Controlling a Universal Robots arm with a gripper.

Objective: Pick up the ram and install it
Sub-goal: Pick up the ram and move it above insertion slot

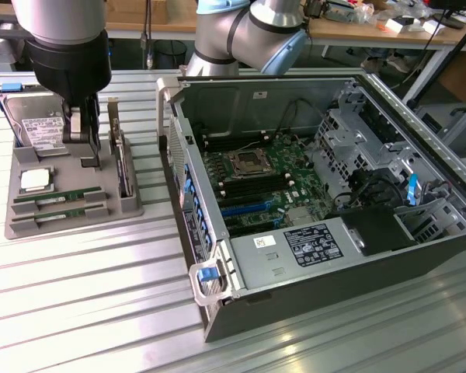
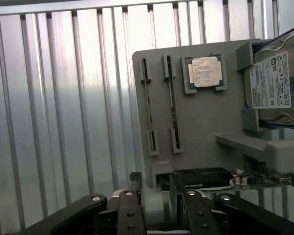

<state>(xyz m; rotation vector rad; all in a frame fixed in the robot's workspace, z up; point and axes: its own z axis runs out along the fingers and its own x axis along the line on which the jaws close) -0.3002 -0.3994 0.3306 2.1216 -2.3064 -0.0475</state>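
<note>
I hold the gripper (image 2: pixel 159 208) with its fingers (image 2: pixel 129 213) spread apart and nothing between them, hanging over the grey tray (image 1: pixel 132 206) on the ribbed desk (image 1: pixel 78 311). In the exterior view the fingertips hover above the tray's middle. From them, the hard drive (image 1: pixel 35 124) is at 10 o'clock, the upright bracketed card (image 1: pixel 123 159) at 3 o'clock and the processor chip (image 1: pixel 35 180) at 8 o'clock. The ram (image 1: pixel 58 196) sits in its end holders at 7 o'clock of the fingertips, not under them, and a second strip (image 1: pixel 58 211) runs parallel just beside it. I judge the step in hand to be the approach to the pick. To do it well:

- Centre the fingers over the strip's mid-length, clear of both end holders.
- Turn the wrist so the fingers close across the board's thin dimension.
- Descend straight and keep one finger in the gap between the two strips, so the neighbour is not disturbed.
- Close on the board's faces gently, since the strip is thin and would likely flex or tip if gripped off-centre.

Farther off, at 3 o'clock of the tray, the open case (image 1: pixel 295 299) lies on its side with the motherboard (image 1: pixel 272 175) exposed. The long memory slots (image 1: pixel 273 186) run beside the socket.
</note>
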